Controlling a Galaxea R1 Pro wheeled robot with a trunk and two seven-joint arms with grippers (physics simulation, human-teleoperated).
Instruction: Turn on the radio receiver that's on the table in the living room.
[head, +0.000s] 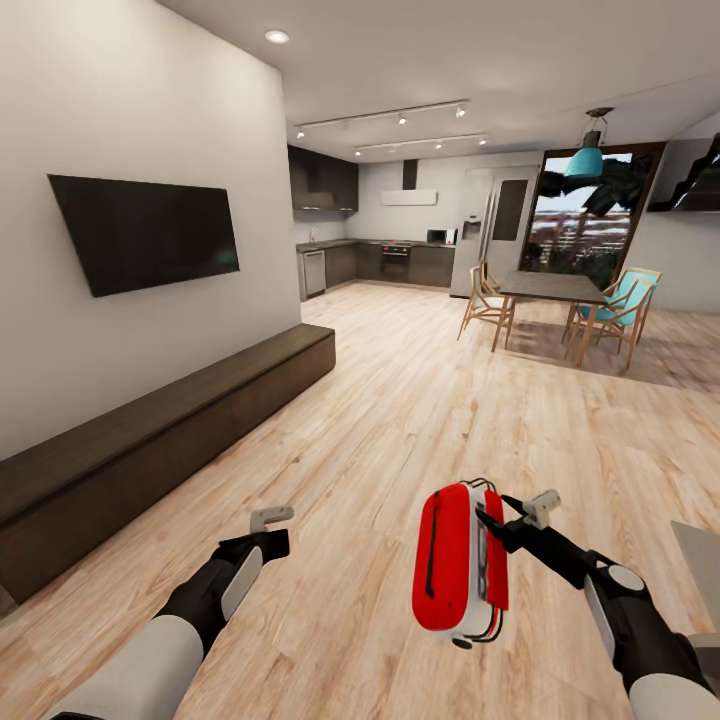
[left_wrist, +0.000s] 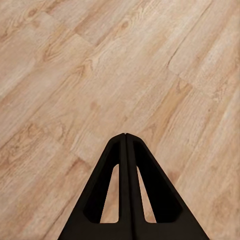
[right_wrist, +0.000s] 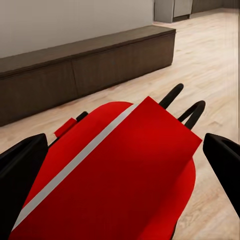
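Right end effector (head: 487, 522) pinching red radio receiver (head: 460, 560) above floor, left end effector (left_wrist: 125, 136) pressed together

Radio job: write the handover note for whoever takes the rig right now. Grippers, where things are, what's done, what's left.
Right gripper: shut on the radio, held in the air above the wooden floor; the right wrist view shows the red body between the fingers.
Left gripper: shut, empty, pointing at bare floor.
Table: a grey corner shows at the right edge of the head view, likely the coffee table.
Surroundings: long dark bench under the TV on the left wall, dining table far ahead.
Done: radio is picked up.
Left: switch it on; no view tells whether it is on yet.
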